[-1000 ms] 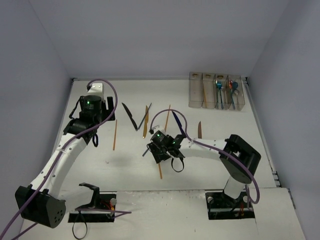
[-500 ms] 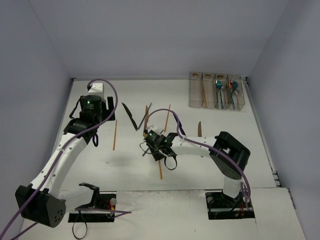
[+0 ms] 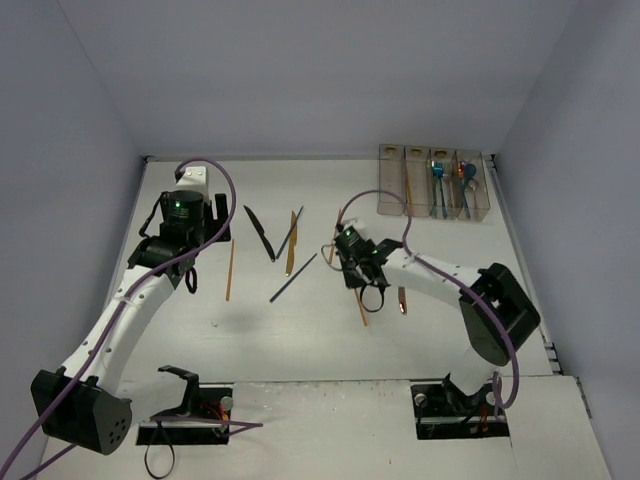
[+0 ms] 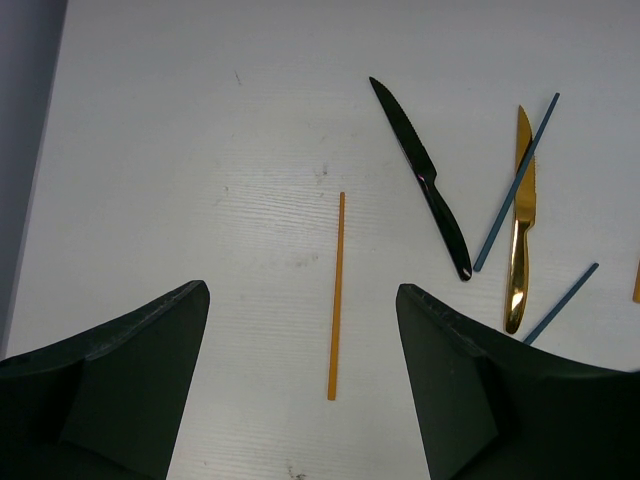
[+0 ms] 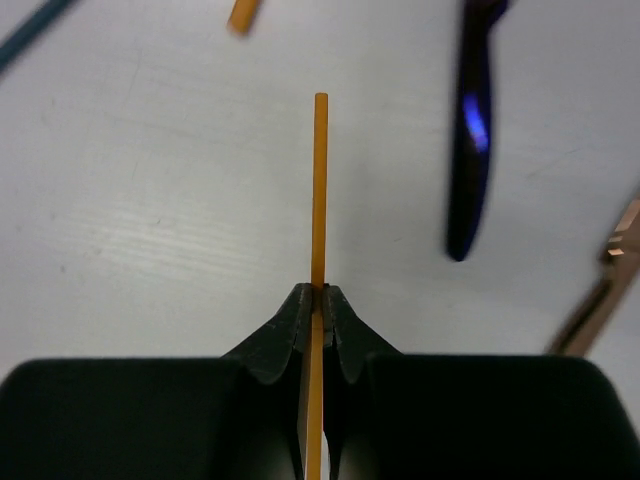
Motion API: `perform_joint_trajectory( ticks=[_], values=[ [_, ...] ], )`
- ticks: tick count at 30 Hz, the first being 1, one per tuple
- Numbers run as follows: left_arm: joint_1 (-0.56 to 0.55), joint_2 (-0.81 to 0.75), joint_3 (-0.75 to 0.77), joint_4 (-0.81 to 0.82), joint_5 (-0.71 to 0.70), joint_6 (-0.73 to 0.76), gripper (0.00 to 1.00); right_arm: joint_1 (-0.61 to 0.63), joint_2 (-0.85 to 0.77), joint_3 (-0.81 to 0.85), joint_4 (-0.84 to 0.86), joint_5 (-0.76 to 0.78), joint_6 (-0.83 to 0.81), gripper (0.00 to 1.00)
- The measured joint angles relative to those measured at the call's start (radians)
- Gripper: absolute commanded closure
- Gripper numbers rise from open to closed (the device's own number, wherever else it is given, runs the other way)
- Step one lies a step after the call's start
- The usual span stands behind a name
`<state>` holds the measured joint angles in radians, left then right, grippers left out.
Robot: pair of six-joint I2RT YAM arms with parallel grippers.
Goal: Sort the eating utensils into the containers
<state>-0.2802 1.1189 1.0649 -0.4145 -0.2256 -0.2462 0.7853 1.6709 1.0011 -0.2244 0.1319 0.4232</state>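
Centre of the frame, top view: the right arm (image 3: 440, 280) reaches from its base at lower right, with the elbow pushed out toward the right wall (image 3: 570, 200) and the forearm running up-left to mid-bench. The right gripper (image 5: 318, 292) is pinched tight on an orange chopstick (image 5: 319, 190), which juts straight out past the fingertips. A dark blue knife (image 5: 470, 150) and a copper utensil (image 5: 600, 285) lie to its right, apart from it.

The left arm (image 3: 130, 300) rises along the left side. The left gripper (image 4: 302, 292) hovers at upper left with its fingers spread wide, holding nothing. A second chopstick (image 4: 337, 295) lies flat on the bench (image 3: 270, 340) below the gap. A black knife (image 4: 425, 180), a gold knife (image 4: 522, 225) and a teal chopstick (image 4: 515, 185) lie to the right of it.

The containers (image 3: 391, 190) sit at upper right, close to the right wall and well apart from the right gripper. White bench shows between them.
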Motion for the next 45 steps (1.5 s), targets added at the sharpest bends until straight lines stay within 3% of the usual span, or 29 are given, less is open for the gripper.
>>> perform_joint_trajectory(
  ticks=[4, 9, 14, 21, 31, 34, 37, 45],
  values=[
    [0.000, 0.001, 0.000, 0.000, 0.001, 0.000, 0.27, -0.137, -0.064, 0.105, -0.030, 0.023, -0.067, 1.00],
    [0.000, 0.008, -0.001, 0.002, 0.023, 0.000, 0.27, -0.347, -0.018, 0.382, -0.023, 0.023, -0.161, 1.00],
    [0.000, 0.019, -0.001, 0.000, 0.050, 0.000, 0.27, -0.512, 0.160, 0.679, -0.011, 0.015, -0.253, 1.00],
    [0.000, 0.026, -0.001, 0.000, 0.066, 0.000, 0.27, -0.645, 0.497, 1.031, 0.000, -0.034, -0.348, 1.00],
    [0.000, 0.053, -0.001, -0.001, 0.078, 0.000, 0.27, -0.735, 0.757, 1.225, -0.015, -0.081, -0.463, 0.99],
    [0.000, 0.062, -0.001, -0.001, 0.082, 0.000, 0.27, -0.741, 0.784, 1.233, -0.012, -0.092, -0.484, 0.75],
    [0.000, 0.067, -0.001, -0.001, 0.087, 0.000, 0.27, -0.742, 0.794, 1.233, -0.012, -0.102, -0.497, 0.61],
    [0.000, 0.068, -0.001, -0.001, 0.090, 0.000, 0.27, -0.729, 0.730, 1.145, -0.003, -0.101, -0.489, 0.51]
  ],
)
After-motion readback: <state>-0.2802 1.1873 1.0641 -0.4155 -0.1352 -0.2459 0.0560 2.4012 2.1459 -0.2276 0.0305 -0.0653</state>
